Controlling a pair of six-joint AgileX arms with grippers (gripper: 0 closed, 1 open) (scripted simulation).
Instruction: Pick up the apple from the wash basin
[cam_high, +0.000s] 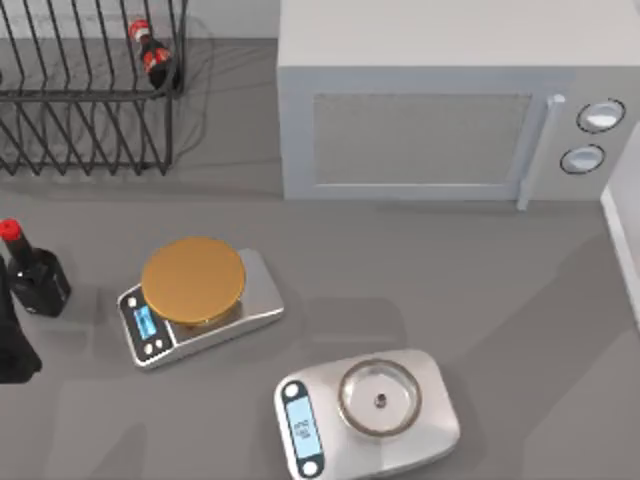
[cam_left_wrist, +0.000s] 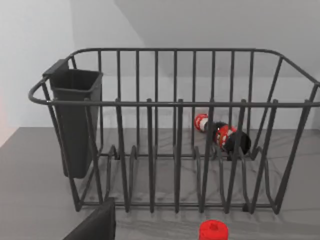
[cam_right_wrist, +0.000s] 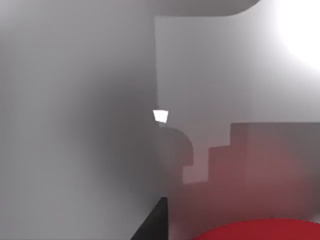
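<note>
Far left of the table, part of the left arm is seen beside a red-capped dark bottle; whether its claw is spread or pressed cannot be told. Behind, a wire rack holds a second bottle. Two scales are passed mid-table, a microwave behind. The apple is seen in the right wrist view against pale basin walls; the right claw's state cannot be told.
</note>
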